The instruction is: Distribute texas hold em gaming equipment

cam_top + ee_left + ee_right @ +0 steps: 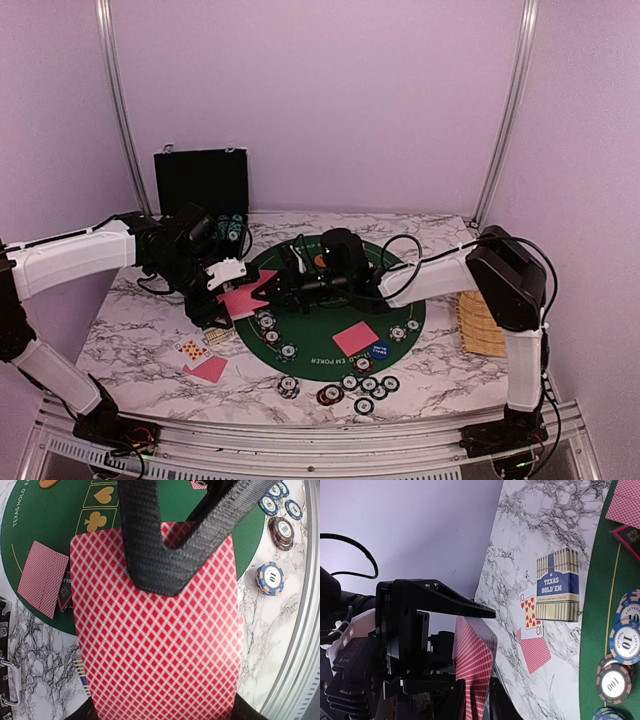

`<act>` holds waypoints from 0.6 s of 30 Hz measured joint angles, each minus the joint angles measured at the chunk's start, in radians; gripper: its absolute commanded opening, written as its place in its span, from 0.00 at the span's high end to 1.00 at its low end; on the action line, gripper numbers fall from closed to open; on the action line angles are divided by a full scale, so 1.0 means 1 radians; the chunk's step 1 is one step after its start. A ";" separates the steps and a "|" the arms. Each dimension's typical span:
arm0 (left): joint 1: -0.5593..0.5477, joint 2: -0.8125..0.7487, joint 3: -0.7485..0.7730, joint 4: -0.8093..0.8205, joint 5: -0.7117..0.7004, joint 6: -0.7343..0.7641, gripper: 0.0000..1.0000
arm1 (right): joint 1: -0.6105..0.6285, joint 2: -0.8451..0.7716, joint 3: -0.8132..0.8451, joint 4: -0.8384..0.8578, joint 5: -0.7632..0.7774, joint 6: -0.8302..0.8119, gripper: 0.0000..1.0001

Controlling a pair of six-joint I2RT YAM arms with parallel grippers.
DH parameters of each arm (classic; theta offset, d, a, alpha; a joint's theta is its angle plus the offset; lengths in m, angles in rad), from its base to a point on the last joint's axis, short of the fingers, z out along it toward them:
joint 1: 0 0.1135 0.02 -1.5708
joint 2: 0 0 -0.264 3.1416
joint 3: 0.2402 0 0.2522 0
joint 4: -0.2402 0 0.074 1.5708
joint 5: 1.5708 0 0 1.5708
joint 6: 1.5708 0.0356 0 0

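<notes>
Red-backed playing card [160,650] sits pinched in the left tool [233,288]. The right tool [270,288] meets its far edge, and I cannot tell whether it grips. Beyond, poker chips [360,385] edge the green mat [330,325]. The black chip case [200,185] stands open, and the wicker basket [480,325] sits right, contents unseen.

A round green mat [318,326] printed with card suits and lettering lies on a white, grey-veined marble table [140,340]. Behind the mat's left edge a black chip case [200,185] stands open, its lid upright against the back wall. Just off the mat's right edge sits a woven wicker basket [480,325] at the table's side. Nearer than the mat, a ribbed aluminium rail [300,440] runs along the table's front edge. Beyond the mat rise lilac walls [320,100] and two slanted metal posts: one left [118,100], one right [510,110].
</notes>
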 measured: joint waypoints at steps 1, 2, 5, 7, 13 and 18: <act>0.000 0.000 0.000 0.000 0.000 0.000 1.00 | -0.002 -0.005 -0.004 0.000 0.000 0.000 0.86; 0.000 0.000 0.000 0.000 0.000 0.000 1.00 | -0.003 -0.008 -0.007 0.000 0.000 0.000 0.87; 0.000 0.000 0.000 0.000 0.000 0.000 1.00 | -0.005 -0.013 -0.011 0.000 0.000 -0.001 0.93; 0.000 0.000 0.000 0.000 0.000 0.000 1.00 | -0.005 -0.013 -0.011 0.000 0.000 -0.003 0.97; 0.000 -0.001 -0.009 0.003 0.000 0.001 1.00 | -0.005 -0.016 -0.011 -0.001 -0.005 -0.004 1.00; 0.000 -0.002 -0.011 0.002 0.000 0.002 1.00 | -0.011 -0.030 -0.023 -0.003 -0.009 -0.004 1.00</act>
